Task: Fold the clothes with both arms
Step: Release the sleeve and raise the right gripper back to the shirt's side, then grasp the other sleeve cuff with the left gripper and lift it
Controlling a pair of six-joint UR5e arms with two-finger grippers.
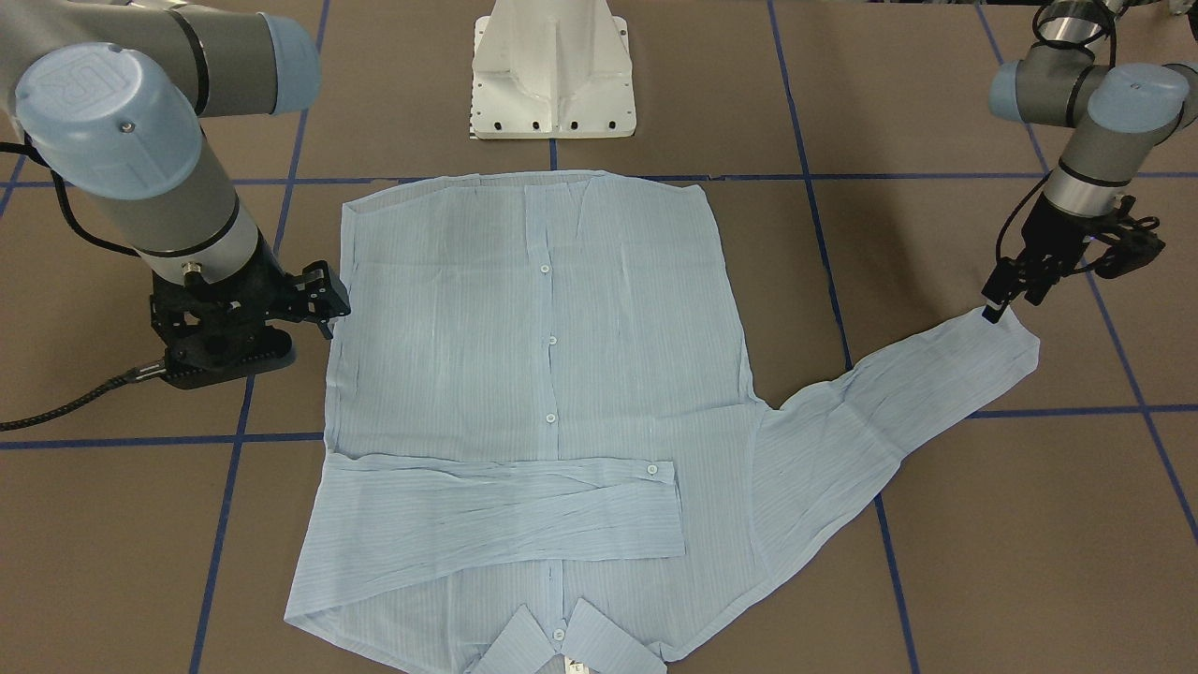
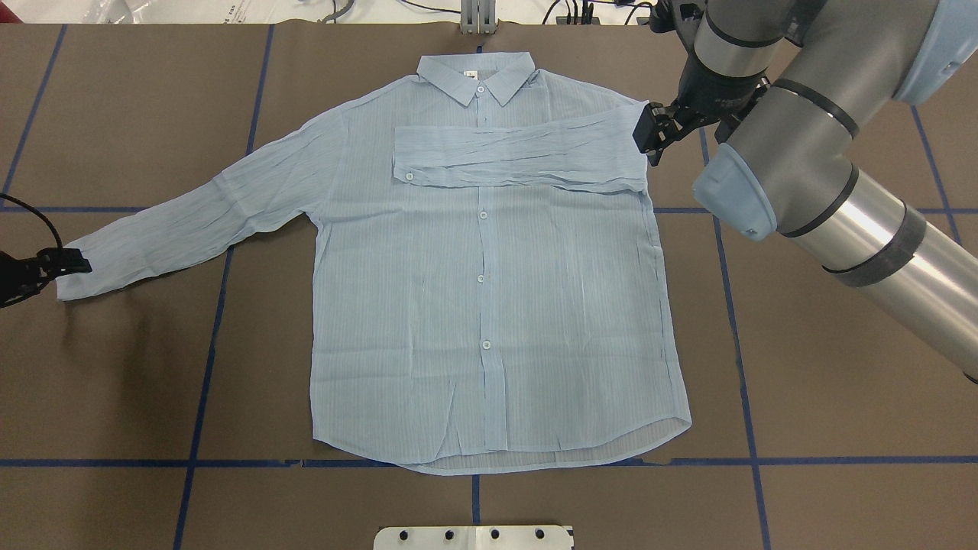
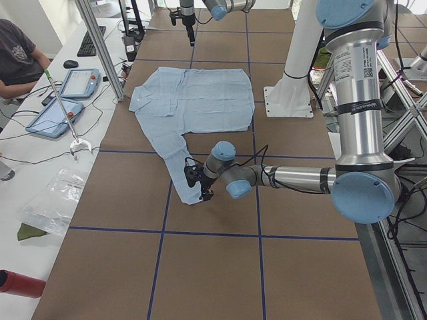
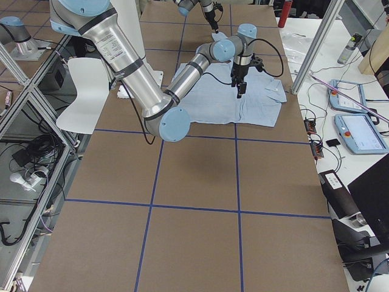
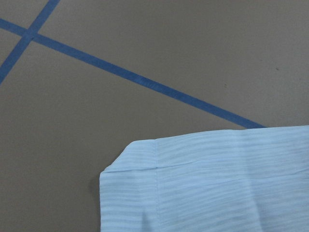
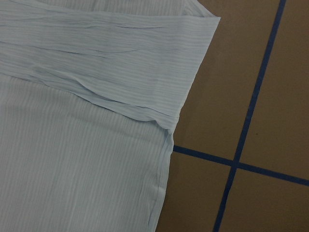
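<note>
- shirt (image 2: 489,305): flat on the table (image 2: 825,428), front up, buttoned, centred in front of the robot. The collar (image 2: 474,76) is on the far side from the robot and the hem on the near side.
- folded sleeve (image 2: 519,156): on the robot's right side, laid across the chest just below the collar. It is creased but flat. Its buttoned end (image 2: 409,174) lies past the placket, on the robot's left half.
- outstretched sleeve (image 2: 206,221): on the robot's left, running out from the shoulder and angling back toward the robot. Its cuff (image 2: 80,276) is flat on the table, well apart from the body panel.
- left gripper (image 1: 1009,304): low at the end of that cuff, one fingertip at the cuff's edge. Fingers are apart and I see no cloth between them. The left wrist view shows only the cuff corner and bare table, with no fingers in shot.
- right gripper (image 2: 651,139): high above the shoulder edge where the folded sleeve turns over. Fingers are apart and hold nothing. It is not touching the cloth. The right wrist view looks down on that fold and the shirt's side edge.
- left arm (image 1: 1095,103) is out over the table's left end. The right arm (image 2: 810,145) reaches forward over the right half.
- the table is brown with a grid of blue tape (image 2: 210,344). The white pedestal base (image 1: 552,70) sits just beyond the hem.
- off the table, in the exterior left view, a seated person (image 3: 17,57) is at a bench with two tablets (image 3: 67,100).
</note>
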